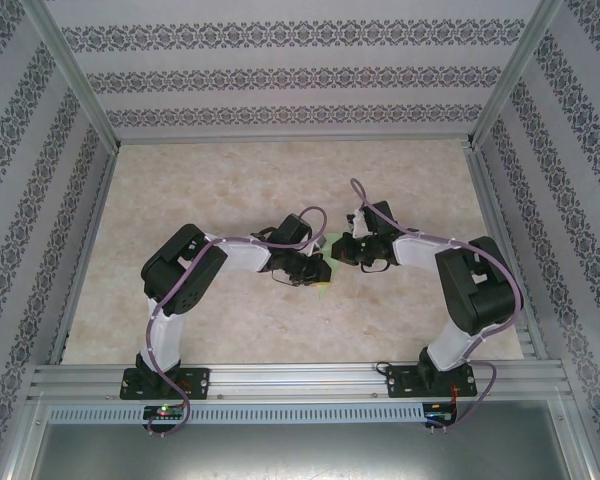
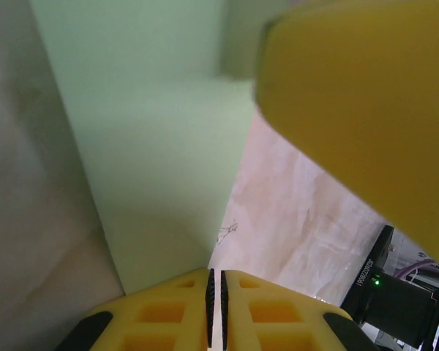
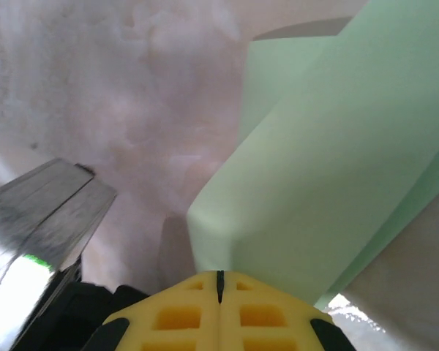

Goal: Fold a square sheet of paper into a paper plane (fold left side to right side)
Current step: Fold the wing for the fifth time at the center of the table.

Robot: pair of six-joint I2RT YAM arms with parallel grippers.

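While looking down from above, spotting the left gripper [image 1: 315,270] and the right gripper [image 1: 345,250] nose to nose over the middle of the table [image 1: 230,180], a pale, marble-veined slab. Just below them, a sliver of light green: the square sheet of paper [image 1: 323,286], mostly hidden under the black wrists. Lilac cables [image 1: 165,330] looping along smooth white arm shells.

Over to the left wrist view. Left gripper [image 2: 216,292] up close: chunky yellow fingers [image 2: 164,314], waffle-pocketed, slightly parted. Matte, unmarked green paper [image 2: 154,146] sloping up off the table [image 2: 293,205], one straight edge running right down to those tips. Not nipped there, at most touching. Top right, looming large and blurred, a smooth yellow finger [image 2: 366,110] of the other gripper, overlapping the sheet's upper edge.

Switching to the right wrist view. Right gripper [image 3: 219,289] with the same yellow waffle tips, pressed tight together and pinching the paper [image 3: 329,161]. Broad panel rising from the fingertips, curling at a soft rounded bend rather than a sharp crease, with a second layer peeking out behind. Held up off the veined table [image 3: 132,110], throwing a grey shadow onto it. Off to the left, a glossy grey metal block [image 3: 44,212], hard-edged and streaky.
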